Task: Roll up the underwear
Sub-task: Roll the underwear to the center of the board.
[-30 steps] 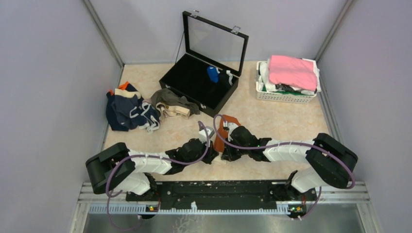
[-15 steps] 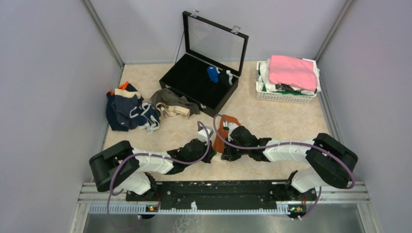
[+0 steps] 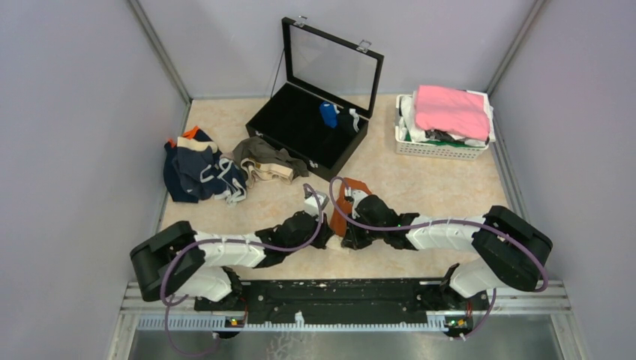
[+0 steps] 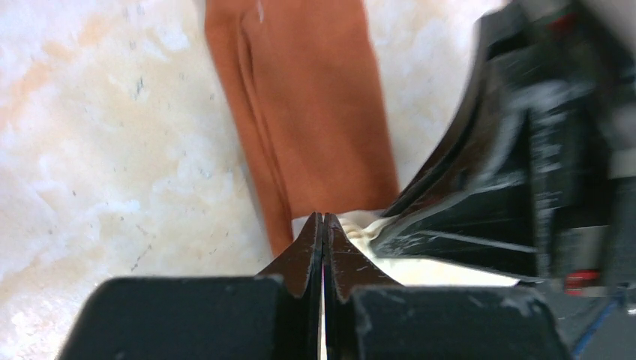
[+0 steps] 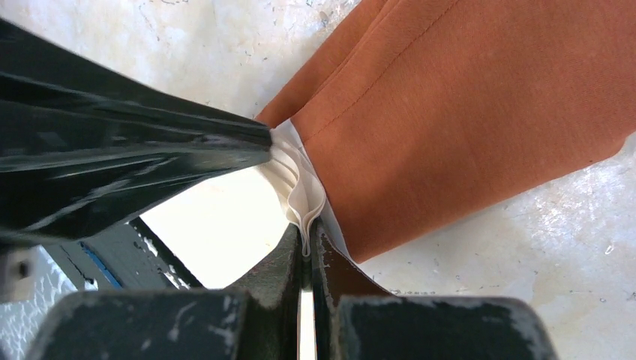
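The rust-orange underwear (image 3: 343,199) lies as a folded strip on the table's middle, its white waistband end toward me. My right gripper (image 3: 347,241) is shut on the bunched white waistband (image 5: 296,180) at the strip's near end (image 5: 465,97). My left gripper (image 3: 329,240) is shut, with its tips (image 4: 323,219) close to the same near end of the orange strip (image 4: 315,112); I see no cloth between its jaws. The right gripper's black body (image 4: 525,165) fills the right of the left wrist view. More underwear lies at the far left: a navy pile (image 3: 199,174) and an olive-brown pair (image 3: 262,157).
An open black case (image 3: 300,131) with a glass lid stands at the back centre and holds a small blue item (image 3: 328,114). A white basket (image 3: 439,148) at the back right holds a bright pink cloth (image 3: 450,109). Grey walls close in both sides.
The left arm has shifted slightly, and its gripper has drawn back a little from the orange strip's near end. The right gripper keeps its hold on the waistband.
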Available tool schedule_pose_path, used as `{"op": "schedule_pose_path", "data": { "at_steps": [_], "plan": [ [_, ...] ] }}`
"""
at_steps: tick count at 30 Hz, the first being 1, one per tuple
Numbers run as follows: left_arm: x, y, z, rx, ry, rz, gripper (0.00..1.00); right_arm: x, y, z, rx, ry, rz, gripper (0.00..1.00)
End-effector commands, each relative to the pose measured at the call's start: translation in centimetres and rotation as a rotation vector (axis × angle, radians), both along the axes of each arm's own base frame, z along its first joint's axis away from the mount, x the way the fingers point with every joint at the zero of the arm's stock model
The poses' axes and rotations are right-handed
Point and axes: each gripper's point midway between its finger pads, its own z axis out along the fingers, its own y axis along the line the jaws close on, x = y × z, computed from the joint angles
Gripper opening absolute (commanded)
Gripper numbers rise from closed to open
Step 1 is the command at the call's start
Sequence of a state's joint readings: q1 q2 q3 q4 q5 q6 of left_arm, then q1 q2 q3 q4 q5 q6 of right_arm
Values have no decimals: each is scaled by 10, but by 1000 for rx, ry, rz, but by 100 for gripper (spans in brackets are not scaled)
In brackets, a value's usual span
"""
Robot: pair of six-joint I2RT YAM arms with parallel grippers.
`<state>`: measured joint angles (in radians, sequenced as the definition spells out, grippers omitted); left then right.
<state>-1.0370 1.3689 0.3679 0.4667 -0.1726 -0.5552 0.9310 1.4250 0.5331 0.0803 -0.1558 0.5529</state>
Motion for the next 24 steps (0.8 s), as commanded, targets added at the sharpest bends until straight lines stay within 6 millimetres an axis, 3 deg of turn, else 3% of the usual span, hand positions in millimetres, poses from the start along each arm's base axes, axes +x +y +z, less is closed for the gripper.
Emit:
{"op": "schedule_pose_path", "data": {
  "at_steps": [1, 5, 13, 18, 24],
  "plan": [
    [8, -17, 62, -110, -70, -21, 0, -26, -35, -33, -156, 119, 1, 0],
    [0, -18, 73, -140, -82, -68, 0, -25, -34, -33, -154, 118, -1, 0],
    [-38, -27, 40, -177, 12, -234, 0, -25, -33, -34, -152, 122, -3, 0],
    [-36, -23, 26, -152, 24, -209, 0, -25, -33, -34, -149, 123, -3, 0],
    [-19, -21, 22, -114, -5, -132, 0, -26, -34, -34, -152, 125, -3, 0]
  ]
}}
